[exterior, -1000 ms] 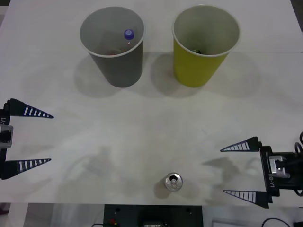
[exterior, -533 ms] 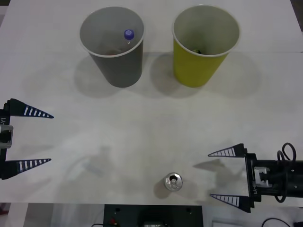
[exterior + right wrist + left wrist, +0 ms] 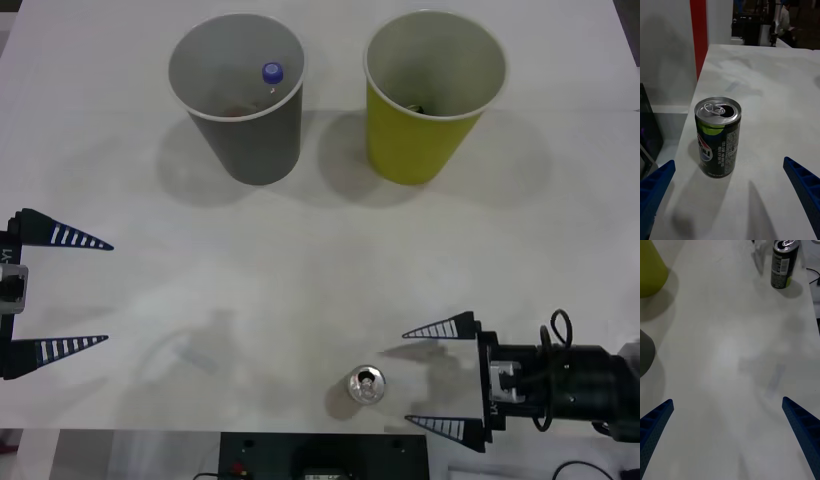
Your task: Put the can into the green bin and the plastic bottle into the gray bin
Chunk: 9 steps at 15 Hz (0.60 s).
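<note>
The can (image 3: 366, 385) stands upright near the white table's (image 3: 300, 280) front edge, its lower label partly unreadable. Only the plastic bottle's (image 3: 272, 72) blue cap is clear inside the gray bin (image 3: 240, 95); something dark lies indistinct in the green bin (image 3: 432, 95). Beside the can, the right gripper (image 3: 440, 376) is spread wide, empty. The left gripper (image 3: 72, 292) waits wide apart at the left edge.

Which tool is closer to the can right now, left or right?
The right. The right tool sits open just beside the can near the table's front edge, not touching it. The left tool waits open at the table's far left side.
</note>
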### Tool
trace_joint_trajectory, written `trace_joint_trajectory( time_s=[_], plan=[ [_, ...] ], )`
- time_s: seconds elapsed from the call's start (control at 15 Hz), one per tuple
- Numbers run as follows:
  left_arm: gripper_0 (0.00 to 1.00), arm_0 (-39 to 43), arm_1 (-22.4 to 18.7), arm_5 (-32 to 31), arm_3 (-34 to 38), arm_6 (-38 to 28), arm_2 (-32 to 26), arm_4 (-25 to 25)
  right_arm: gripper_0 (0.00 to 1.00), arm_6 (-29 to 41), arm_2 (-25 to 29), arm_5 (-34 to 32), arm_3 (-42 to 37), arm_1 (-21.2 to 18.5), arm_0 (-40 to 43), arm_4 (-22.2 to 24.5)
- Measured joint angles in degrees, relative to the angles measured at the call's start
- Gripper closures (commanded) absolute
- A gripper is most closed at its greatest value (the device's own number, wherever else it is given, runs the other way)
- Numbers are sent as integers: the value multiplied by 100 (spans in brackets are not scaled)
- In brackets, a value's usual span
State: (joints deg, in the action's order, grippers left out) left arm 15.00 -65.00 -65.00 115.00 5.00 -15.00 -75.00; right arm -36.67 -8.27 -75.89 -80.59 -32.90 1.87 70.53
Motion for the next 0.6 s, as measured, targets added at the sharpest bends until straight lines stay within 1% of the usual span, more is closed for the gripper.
trace_joint_trajectory(
  time_s=[0.27, 0.4, 0.6],
  plan=[
    [0, 0, 0, 0, 0, 0, 0, 0, 0, 17, 0, 49, 126, 423, -52, 362],
    [0, 0, 0, 0, 0, 0, 0, 0, 0, 35, -1, 128, 132, 591, -64, 583],
    [0, 0, 0, 0, 0, 0, 0, 0, 0, 62, -68, 240, 132, 799, -72, 782]
  ],
)
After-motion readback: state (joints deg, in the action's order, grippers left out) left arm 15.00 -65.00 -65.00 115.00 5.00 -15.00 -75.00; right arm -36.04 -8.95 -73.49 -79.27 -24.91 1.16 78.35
